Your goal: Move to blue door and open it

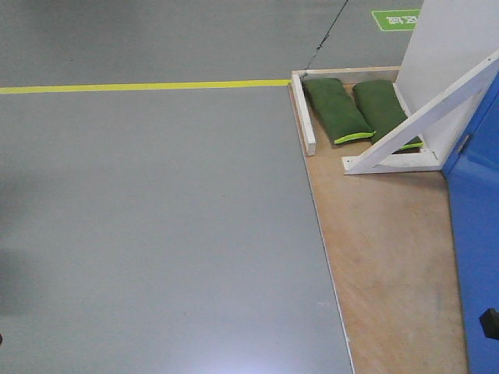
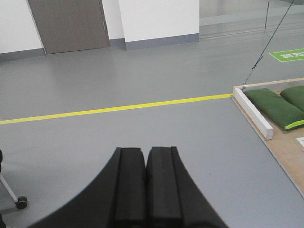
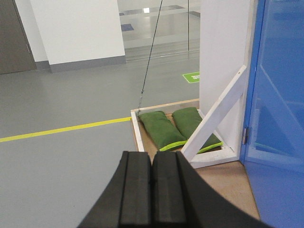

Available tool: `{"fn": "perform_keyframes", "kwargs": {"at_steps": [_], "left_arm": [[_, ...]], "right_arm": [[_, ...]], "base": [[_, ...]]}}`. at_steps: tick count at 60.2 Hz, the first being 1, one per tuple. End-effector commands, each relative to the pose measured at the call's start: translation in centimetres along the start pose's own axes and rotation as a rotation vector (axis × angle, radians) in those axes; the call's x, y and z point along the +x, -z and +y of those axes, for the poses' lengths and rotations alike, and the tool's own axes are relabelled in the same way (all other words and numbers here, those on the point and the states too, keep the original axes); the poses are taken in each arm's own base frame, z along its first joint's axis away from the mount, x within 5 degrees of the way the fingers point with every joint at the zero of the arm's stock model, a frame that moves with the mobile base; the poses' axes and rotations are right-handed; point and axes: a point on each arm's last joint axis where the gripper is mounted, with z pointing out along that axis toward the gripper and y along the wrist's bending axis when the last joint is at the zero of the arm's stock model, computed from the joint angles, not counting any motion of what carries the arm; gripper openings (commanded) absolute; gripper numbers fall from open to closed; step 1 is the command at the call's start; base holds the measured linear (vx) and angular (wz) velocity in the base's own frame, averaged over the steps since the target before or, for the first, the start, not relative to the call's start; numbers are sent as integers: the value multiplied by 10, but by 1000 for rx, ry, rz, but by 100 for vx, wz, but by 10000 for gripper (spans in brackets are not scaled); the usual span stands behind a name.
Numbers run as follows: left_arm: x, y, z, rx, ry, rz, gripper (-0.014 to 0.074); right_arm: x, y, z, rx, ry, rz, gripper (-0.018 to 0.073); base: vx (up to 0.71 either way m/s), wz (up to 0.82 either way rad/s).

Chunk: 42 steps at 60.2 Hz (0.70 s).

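The blue door point(image 3: 278, 95) fills the right edge of the right wrist view, glossy, with a metal hinge on its left side. In the front view the blue door point(image 1: 475, 226) runs down the right edge; its handle does not show. My right gripper point(image 3: 151, 159) is shut with nothing between its black pads, low in its view, left of the door and well short of it. My left gripper point(image 2: 145, 154) is also shut and empty, over bare grey floor. Just the tip of each gripper shows in the front view.
A plywood platform point(image 1: 390, 257) lies in front of the door. A white diagonal brace point(image 1: 425, 117) props a white panel point(image 3: 221, 61). Two green sandbags point(image 1: 337, 109) lie on the platform behind a white wooden rail point(image 1: 303, 117). A yellow floor line point(image 1: 140, 86) crosses the grey floor.
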Motion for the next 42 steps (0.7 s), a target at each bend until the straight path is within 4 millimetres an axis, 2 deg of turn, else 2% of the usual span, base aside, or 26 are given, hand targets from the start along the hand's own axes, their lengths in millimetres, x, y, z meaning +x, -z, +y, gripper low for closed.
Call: {"fn": "perform_keyframes", "kwargs": {"at_steps": [1,42], "left_arm": [[-6,0,0,5,8,-87,70],[-6,0,0,5,8,-87,70]], "right_arm": [[-1,-1,0,-5,10,-75,2],[-1,-1,0,-5,10,-75,2]], "base": [[8,-1],[1,0]]}}
